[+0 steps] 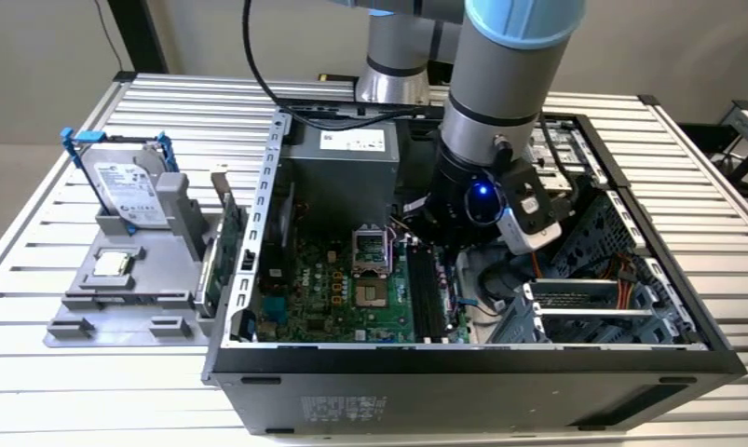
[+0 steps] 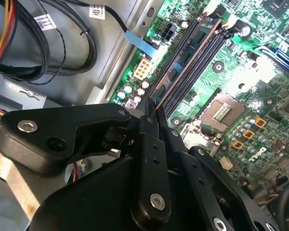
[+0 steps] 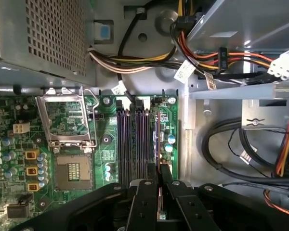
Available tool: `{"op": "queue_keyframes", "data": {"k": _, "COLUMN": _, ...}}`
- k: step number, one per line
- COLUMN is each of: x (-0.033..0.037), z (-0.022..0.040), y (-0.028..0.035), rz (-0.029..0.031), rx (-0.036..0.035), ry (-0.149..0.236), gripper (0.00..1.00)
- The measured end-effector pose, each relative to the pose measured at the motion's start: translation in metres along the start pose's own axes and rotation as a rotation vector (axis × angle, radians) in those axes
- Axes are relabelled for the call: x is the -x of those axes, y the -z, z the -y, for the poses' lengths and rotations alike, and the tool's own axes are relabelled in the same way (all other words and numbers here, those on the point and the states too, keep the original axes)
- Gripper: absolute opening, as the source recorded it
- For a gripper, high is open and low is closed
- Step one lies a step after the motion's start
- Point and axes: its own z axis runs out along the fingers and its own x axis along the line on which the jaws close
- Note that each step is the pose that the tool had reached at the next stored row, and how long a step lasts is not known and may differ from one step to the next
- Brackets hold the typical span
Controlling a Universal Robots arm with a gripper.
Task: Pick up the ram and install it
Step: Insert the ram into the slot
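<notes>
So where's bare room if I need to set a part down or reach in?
Bare table in front of the grey tray, and behind it. Inside the case it is crowded: cables, and the gripper holding the ram at the slots.

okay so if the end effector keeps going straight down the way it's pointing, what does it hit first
Most likely the motherboard's memory slots: the end effector, shut on the ram, has it lined up along the outermost slot. Depth is unclear.

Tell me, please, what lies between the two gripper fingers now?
The ram lies between them: in both wrist views the gripper is closed on its near end, and the stick stands along the outermost slot of the motherboard.
</notes>
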Motion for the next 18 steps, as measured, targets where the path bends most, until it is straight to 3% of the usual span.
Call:
{"op": "queue_keyframes", "data": {"k": 11, "x": -0.0028, "z": 0.0021, "y": -0.0050, "rz": -0.0017, "rx": 0.0006, "ry": 0.016, "gripper": 0.00}}
{"op": "queue_keyframes", "data": {"k": 18, "x": -0.0040, "z": 0.0028, "y": -0.0143, "rz": -0.0016, "rx": 0.0012, "ry": 0.029, "gripper": 0.00}}
